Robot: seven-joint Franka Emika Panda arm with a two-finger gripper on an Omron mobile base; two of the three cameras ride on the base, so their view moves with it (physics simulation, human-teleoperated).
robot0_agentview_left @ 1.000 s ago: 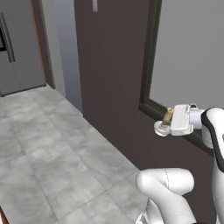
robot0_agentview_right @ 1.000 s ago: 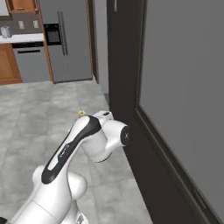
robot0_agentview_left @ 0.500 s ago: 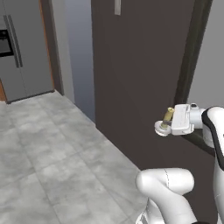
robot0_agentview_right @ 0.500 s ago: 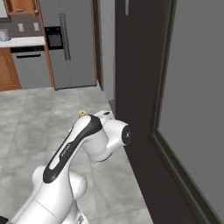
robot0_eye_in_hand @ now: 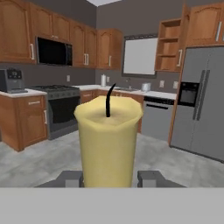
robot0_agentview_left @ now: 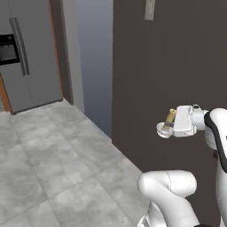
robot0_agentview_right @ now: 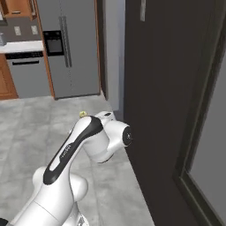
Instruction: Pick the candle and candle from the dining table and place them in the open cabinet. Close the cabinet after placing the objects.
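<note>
Candle [robot0_eye_in_hand: 108, 140], tan-yellow wax with a curved black wick on a round silver dish base, sits clamped upright between the dark fingertips of the white arm's gripper [robot0_agentview_left: 165, 127], carried in the air beside a dark brown wall [robot0_agentview_left: 177, 57], above the grey tiled floor [robot0_agentview_left: 48, 164].

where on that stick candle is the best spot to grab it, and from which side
Judging by the present hold, the slim stem is the part to grip. The candle stands between the gripper's two fingers, wick up, in the hand view. In the left base view the gripper reaches it sideways, with the round silver dish base at the candle's lower end. So come from the side, since the base looks too wide to pinch.
</note>
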